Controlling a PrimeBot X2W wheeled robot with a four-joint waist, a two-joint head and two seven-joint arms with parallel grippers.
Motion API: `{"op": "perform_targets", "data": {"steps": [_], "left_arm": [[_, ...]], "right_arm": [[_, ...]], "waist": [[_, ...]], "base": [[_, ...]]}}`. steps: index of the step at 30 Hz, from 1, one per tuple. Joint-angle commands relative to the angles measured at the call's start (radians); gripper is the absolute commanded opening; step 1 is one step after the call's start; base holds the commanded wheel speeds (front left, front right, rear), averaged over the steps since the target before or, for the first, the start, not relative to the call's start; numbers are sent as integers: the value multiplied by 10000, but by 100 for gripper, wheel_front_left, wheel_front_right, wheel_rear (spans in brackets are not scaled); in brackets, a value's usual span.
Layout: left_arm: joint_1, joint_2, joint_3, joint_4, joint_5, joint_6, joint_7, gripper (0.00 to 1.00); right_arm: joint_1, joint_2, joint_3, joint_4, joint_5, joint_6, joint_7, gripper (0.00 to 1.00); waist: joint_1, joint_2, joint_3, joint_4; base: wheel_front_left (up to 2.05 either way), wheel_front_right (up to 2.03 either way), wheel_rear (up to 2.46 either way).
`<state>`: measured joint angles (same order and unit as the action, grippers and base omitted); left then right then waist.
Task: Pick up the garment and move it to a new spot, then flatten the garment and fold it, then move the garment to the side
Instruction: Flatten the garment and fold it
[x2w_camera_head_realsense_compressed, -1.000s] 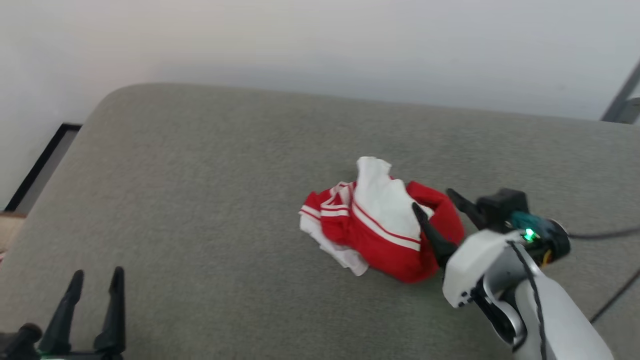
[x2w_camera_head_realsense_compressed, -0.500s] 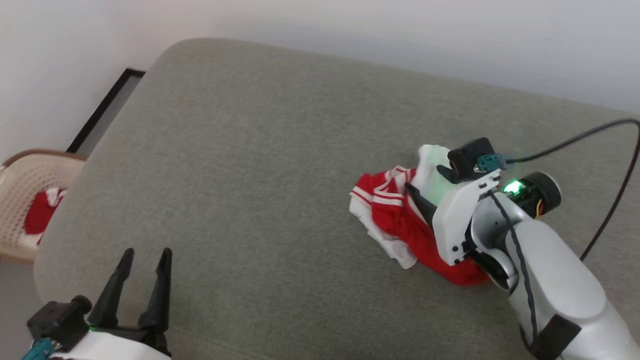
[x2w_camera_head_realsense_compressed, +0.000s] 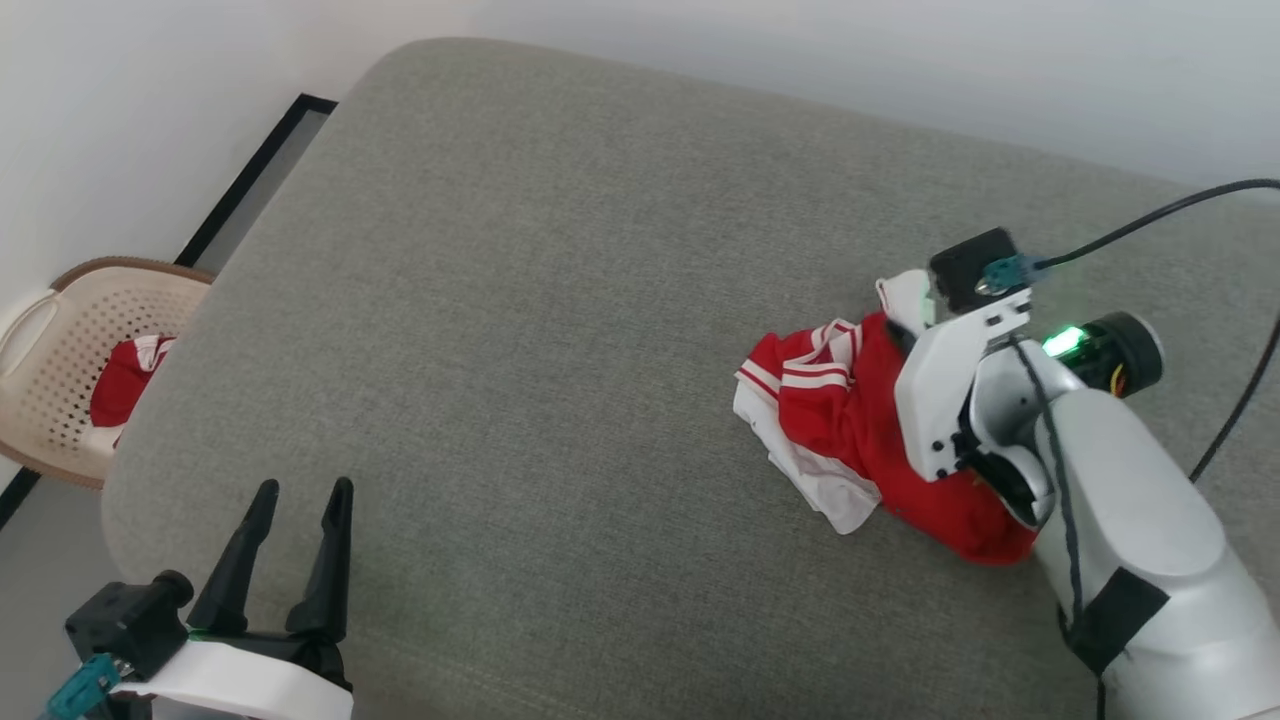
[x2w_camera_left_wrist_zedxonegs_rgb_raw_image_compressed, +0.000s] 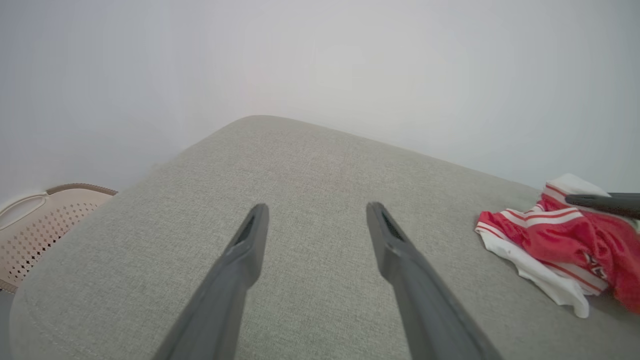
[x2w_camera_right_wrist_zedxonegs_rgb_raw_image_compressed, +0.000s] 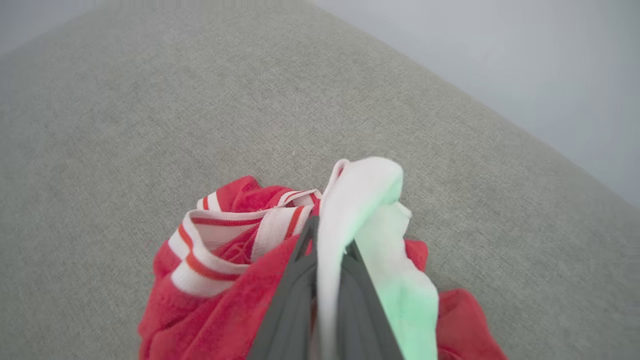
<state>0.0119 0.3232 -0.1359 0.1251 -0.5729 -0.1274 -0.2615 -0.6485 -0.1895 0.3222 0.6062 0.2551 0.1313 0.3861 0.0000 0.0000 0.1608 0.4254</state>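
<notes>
**Inspector:** Where is the garment, and in what condition?

**Recorder:** The garment (x2w_camera_head_realsense_compressed: 830, 420) lies crumpled in a heap on the right part of the cushion (x2w_camera_head_realsense_compressed: 560, 250). It is soft red fabric with ribbed white-and-red striped trim, and a limp white panel trails out at its near-left edge.

**Inspector:** And the surface beneath it?

**Recorder:** Grey-green upholstery with a fine woven grain, broad and flat, with a rounded far-left corner.

**Inspector:** State of the right gripper?

**Recorder:** The right gripper (x2w_camera_right_wrist_zedxonegs_rgb_raw_image_compressed: 327, 235) has its two dark fingers drawn close together, pinching a fold of the white fabric between them. That fold stands up above the red folds and is tinted green by the wrist light.

**Inspector:** The left gripper?

**Recorder:** The left gripper (x2w_camera_head_realsense_compressed: 305, 485) is over the cushion's near-left part, well apart from the garment. Its tapered fingers are spread with nothing between them.

**Inspector:** Anything else to record?

**Recorder:** A beige perforated basket (x2w_camera_head_realsense_compressed: 50, 340) sits beside the cushion's left edge, with a red-and-white cloth (x2w_camera_head_realsense_compressed: 125, 375) inside. A black cable (x2w_camera_head_realsense_compressed: 1150, 220) arcs from the right wrist. A pale plain wall (x2w_camera_left_wrist_zedxonegs_rgb_raw_image_compressed: 320, 60) is behind.
</notes>
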Motion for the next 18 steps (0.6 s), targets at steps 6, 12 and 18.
{"op": "perform_targets", "data": {"steps": [6, 12, 18], "left_arm": [[111, 90, 160, -99, -103, -27, -49, 100], [178, 122, 274, -176, -35, -28, -49, 100], [187, 130, 305, -227, -59, -27, -49, 100]], "right_arm": [[-50, -248, -744, -769, 30, -10, 107, 0], [330, -671, -2089, -1925, -383, -12, 670, 0], [1029, -741, -3999, -2674, -1189, -10, 1591, 0]], "waist": [[0, 0, -152, -421], [0, 0, -218, -894], [0, 0, -224, -1190]], "base": [[0, 0, 0], [0, 0, 0], [0, 0, 0]]}}
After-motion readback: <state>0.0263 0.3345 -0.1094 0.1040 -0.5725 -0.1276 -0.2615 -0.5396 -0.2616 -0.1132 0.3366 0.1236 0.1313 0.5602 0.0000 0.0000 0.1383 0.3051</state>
